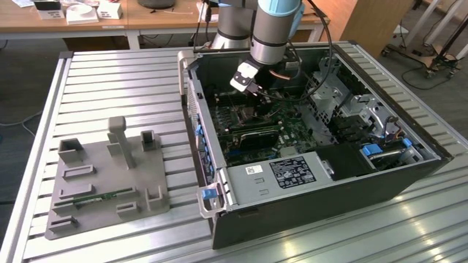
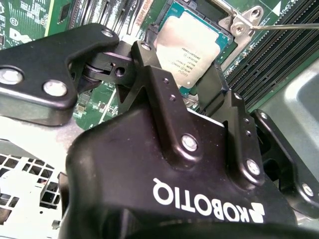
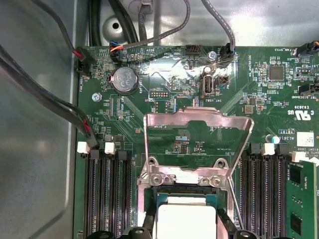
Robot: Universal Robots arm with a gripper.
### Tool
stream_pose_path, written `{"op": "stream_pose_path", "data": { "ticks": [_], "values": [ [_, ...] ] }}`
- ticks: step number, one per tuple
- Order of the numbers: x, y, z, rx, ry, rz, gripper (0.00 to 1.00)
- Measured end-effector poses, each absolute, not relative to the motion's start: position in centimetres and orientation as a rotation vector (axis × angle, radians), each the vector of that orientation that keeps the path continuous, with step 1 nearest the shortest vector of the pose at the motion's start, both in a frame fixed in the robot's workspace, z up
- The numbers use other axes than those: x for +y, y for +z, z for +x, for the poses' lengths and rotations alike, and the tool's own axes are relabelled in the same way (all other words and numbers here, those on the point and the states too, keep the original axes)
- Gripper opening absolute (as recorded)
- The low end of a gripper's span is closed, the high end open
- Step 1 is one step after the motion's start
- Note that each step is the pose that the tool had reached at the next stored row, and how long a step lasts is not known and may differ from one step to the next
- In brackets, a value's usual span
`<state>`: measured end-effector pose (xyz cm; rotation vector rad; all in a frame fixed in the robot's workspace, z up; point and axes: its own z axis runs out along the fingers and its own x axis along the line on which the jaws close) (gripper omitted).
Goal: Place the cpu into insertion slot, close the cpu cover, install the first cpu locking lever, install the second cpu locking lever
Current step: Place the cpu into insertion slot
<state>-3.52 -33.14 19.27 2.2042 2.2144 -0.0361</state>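
My gripper (image 1: pixel 249 87) reaches down into the open computer case (image 1: pixel 409 181) over the motherboard. In both wrist views the cpu (image 2: pixel 192 47) (image 3: pixel 187 219), a silver-topped square chip, lies between my black fingertips (image 2: pixel 145 50), which press on two opposite edges. It sits low at the insertion slot (image 3: pixel 187 190), whose dark frame shows around it. The cpu cover (image 3: pixel 164 119), a silver frame plate with a square window, stands swung open beyond the slot. A thin silver locking lever (image 2: pixel 284 26) stands free beside the slot.
Black memory slots (image 3: pixel 107 194) run on both sides of the slot. A coin battery (image 3: pixel 124 79) and black cables (image 3: pixel 40 94) lie beyond the cover. A grey fixture plate (image 1: pixel 109 175) sits on the table at the exterior view's left. The case's power supply (image 1: pixel 292 170) lies at the case's near end.
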Motion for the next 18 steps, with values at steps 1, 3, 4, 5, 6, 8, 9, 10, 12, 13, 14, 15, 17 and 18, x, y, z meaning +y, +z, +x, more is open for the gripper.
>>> {"op": "stream_pose_path", "data": {
  "ticks": [1,3,4,5,6,8,9,10,12,13,14,15,17,18],
  "values": [
    [-33.15,19.27,-3.52,2.214,-0.036,2.204,0.55],
    [-33.16,19.25,-3.52,2.213,-0.036,2.206,0.55],
    [-33.18,19.25,-3.52,2.213,-0.036,2.206,0.55],
    [-33.21,19.25,-3.52,2.213,-0.036,2.207,0.55],
    [-33.23,19.25,-3.52,2.213,-0.036,2.206,0.55],
    [-33.25,19.25,-3.52,2.212,-0.036,2.207,0.55],
    [-33.25,19.25,-3.51,2.212,-0.036,2.206,0.55],
    [-33.26,19.25,-3.52,2.212,-0.036,2.206,0.55],
    [-33.27,19.25,-3.52,2.212,-0.036,2.206,0.55],
    [-33.27,19.24,-3.52,2.212,-0.036,2.206,0.55],
    [-33.28,19.24,-3.52,2.212,-0.036,2.206,0.55],
    [-33.31,19.24,-3.52,2.213,-0.036,2.206,0.55],
    [-33.33,19.22,-3.52,2.212,-0.036,2.206,0.55],
    [-33.33,19.21,-3.52,2.212,-0.036,2.206,0.55]
  ]
}}
